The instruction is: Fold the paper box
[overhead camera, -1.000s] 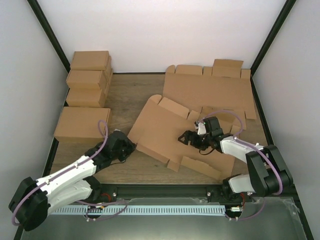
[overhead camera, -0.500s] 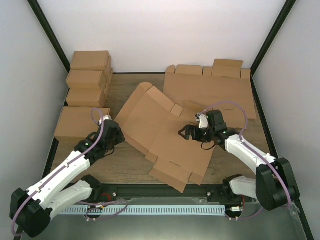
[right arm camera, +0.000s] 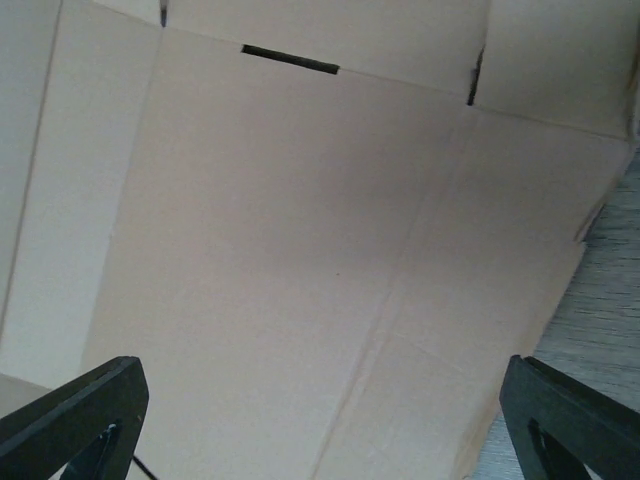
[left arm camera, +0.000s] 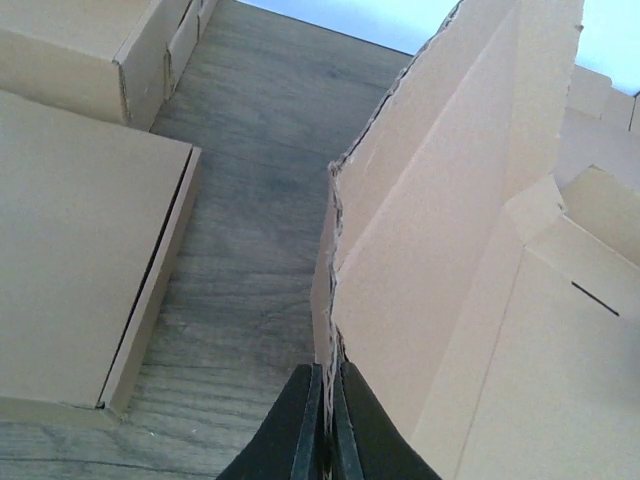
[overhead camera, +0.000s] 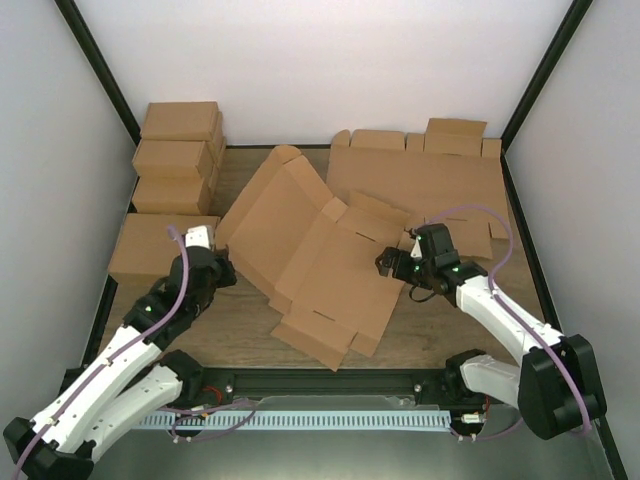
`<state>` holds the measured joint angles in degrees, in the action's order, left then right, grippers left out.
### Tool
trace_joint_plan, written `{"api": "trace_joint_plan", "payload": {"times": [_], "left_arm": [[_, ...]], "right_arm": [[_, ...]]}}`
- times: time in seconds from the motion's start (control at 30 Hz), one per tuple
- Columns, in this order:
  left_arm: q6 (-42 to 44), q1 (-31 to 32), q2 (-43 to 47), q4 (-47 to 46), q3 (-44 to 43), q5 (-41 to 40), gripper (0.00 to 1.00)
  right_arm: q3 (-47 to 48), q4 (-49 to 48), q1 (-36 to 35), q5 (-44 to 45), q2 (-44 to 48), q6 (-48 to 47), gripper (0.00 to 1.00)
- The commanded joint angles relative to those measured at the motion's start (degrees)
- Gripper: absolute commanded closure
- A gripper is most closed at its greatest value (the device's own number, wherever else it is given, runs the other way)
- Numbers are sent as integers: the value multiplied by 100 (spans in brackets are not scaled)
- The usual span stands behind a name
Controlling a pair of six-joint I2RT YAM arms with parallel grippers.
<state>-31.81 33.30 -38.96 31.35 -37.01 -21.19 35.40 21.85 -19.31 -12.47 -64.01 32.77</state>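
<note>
The paper box (overhead camera: 310,250) is a flat, unfolded brown die-cut mailer lying askew mid-table, its left part raised. My left gripper (overhead camera: 214,268) is shut on its left edge. In the left wrist view the fingers (left arm camera: 327,378) pinch the thin cardboard edge, and the box panel (left arm camera: 450,250) rises to the right. My right gripper (overhead camera: 393,266) is open above the box's right side. In the right wrist view its fingertips (right arm camera: 85,405) stand wide apart over the flat panel (right arm camera: 300,220), with a slot (right arm camera: 290,60) at the top. I cannot tell if they touch it.
Several brown cartons (overhead camera: 180,160) are stacked at the far left, with a flat one (overhead camera: 160,245) nearer, also in the left wrist view (left arm camera: 80,250). Wide cardboard sheets (overhead camera: 430,180) lie at the back right. Bare wood table (left arm camera: 250,230) shows between the cartons and the box.
The box has slid and turned leftward and toward the back, its left part lifting. My left gripper has pulled back to the left with the edge. My right gripper has shifted slightly right.
</note>
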Motion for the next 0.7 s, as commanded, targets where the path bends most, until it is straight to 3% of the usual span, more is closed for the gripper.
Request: {"api": "trace_joint_plan", "payload": {"times": [0.0, 0.1, 0.17, 0.4, 0.67], "left_arm": [[479, -35, -42, -322, -230, -27, 96], [580, -34, -184, -360, -280, 216, 96], [590, -36, -245, -388, -290, 309, 96], [586, -39, -271, -398, -269, 152, 96], [632, -34, -324, -412, -397, 353, 96]], "right_arm": [[-114, 129, -12, 350, 5, 212, 0], [-203, 164, -16, 539, -80, 412, 1], [-237, 303, -4, 729, -184, 747, 7], [-536, 338, -3, 599, -214, 985, 13], [-1035, -141, -3, -590, -91, 872, 14]]}}
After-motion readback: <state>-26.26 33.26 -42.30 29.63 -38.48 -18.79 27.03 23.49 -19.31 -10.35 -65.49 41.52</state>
